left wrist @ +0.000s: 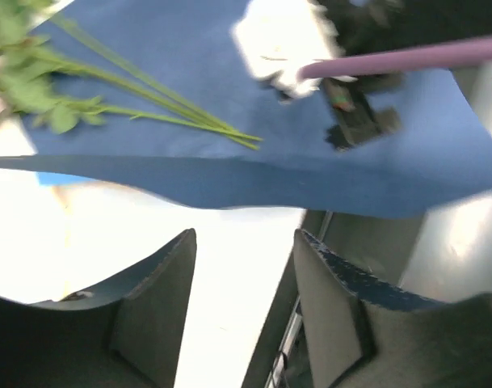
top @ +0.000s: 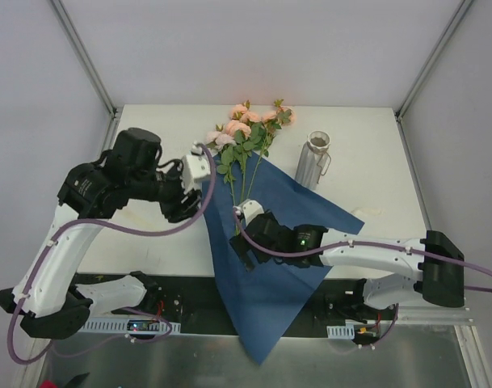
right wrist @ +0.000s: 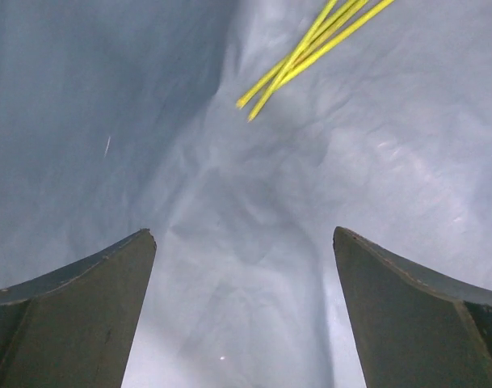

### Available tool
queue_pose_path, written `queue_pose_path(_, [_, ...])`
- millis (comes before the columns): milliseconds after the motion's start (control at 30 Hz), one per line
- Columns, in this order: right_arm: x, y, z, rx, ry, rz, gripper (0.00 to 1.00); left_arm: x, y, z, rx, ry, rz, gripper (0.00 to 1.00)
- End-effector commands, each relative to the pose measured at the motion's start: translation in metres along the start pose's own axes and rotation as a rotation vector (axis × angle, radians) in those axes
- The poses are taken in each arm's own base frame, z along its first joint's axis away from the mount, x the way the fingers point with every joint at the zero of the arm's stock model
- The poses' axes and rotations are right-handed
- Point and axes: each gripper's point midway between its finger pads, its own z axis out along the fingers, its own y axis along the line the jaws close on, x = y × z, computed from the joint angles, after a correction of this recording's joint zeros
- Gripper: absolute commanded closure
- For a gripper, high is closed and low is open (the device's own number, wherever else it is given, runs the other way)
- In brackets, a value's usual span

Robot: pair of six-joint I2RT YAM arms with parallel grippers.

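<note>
We find both spread and empty: left pincer (left wrist: pixel 244 236) at the left edge of the blue cloth (top: pixel 266 299), right pincer (right wrist: pixel 244 238) over it.

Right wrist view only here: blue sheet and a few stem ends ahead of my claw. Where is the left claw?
Observer: The left claw is open at the left edge of the blue sheet, gripping nothing.
Operator: What are those stems from?
Observer: Peach roses; their heads lie past the sheet's far corner on the white table.
Operator: Anything else nearby?
Observer: A silver metal vase stands upright just right of the roses.
</note>
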Motion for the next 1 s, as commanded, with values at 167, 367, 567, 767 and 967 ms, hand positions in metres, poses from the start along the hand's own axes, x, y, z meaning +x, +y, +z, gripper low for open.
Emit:
queue_pose_path(167, [-0.112,-0.068,-0.001,0.182,-0.166,0.094,0.07,-0.046,0.135,-0.048,-0.594,-0.226,-0.297,0.31])
queue_pose_path(367, [-0.14,-0.1,0.053,0.227,-0.09,0.154,0.16,-0.052,0.153,-0.069,-0.707,-0.265,-0.339,0.02])
queue_pose_path(567, [-0.157,-0.126,0.103,0.226,-0.053,0.24,0.37,-0.015,0.157,-0.038,-0.632,-0.202,-0.46,0.01])
queue_pose_path(767, [-0.167,-0.152,0.137,0.268,-0.042,0.267,0.48,0.039,0.164,0.016,-0.521,-0.035,-0.536,0.01])
queue_pose_path(967, [-0.158,-0.188,0.145,0.344,-0.02,0.352,0.51,0.076,0.166,0.044,-0.461,0.052,-0.584,0.01])
